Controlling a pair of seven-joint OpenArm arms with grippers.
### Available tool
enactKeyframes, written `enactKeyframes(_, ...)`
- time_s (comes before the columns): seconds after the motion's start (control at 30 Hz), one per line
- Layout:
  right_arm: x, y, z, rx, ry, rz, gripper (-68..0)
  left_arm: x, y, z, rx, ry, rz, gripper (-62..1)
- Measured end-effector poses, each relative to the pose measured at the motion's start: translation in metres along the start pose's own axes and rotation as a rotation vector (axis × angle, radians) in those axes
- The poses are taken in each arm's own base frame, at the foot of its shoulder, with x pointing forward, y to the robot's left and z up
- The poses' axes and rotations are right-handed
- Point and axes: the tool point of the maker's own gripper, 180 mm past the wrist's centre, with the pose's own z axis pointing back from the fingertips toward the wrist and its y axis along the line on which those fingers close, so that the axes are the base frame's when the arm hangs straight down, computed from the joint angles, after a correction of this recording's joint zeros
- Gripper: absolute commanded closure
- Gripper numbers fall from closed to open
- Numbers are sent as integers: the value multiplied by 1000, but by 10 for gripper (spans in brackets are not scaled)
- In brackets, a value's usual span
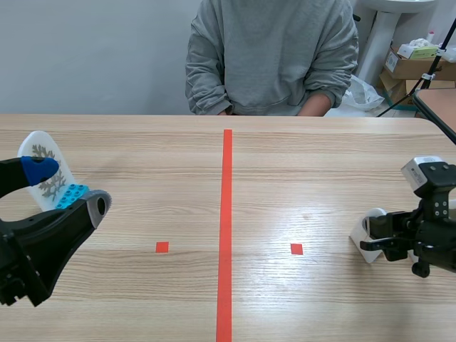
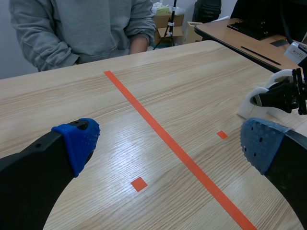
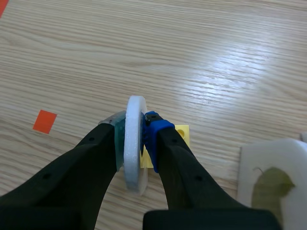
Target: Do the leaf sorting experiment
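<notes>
White plaque [image 3: 135,143], thick, edge-on, tight between right jaws; left jaws wide apart.

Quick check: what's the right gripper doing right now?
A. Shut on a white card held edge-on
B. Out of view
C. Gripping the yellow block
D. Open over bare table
A: the right wrist view shows the white card pinched between the right gripper fingers.

— Who sits at the far edge of the pale wooden counter [image 1: 142,185]?
— A person in a grey sweatshirt [image 1: 271,57]. Brown cardboard boxes [image 1: 413,68] stand beyond the far right corner, beside a second wooden table [image 1: 438,107].
</notes>
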Motion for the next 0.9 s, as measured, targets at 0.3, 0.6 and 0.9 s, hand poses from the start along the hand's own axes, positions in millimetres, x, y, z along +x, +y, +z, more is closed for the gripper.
enactKeyframes(0.3, -4, -15, 5, -65, 6, -26, -20, 0, 0, 0, 0, 0, 0, -623)
enactKeyframes(0.6, -4, -20, 6, -95, 8, -32, -102, 0, 0, 0, 0, 0, 0, -623)
enactKeyframes(0.9, -9, -20, 6, -96, 27, -30, -204, 0, 0, 0, 0, 0, 0, -623)
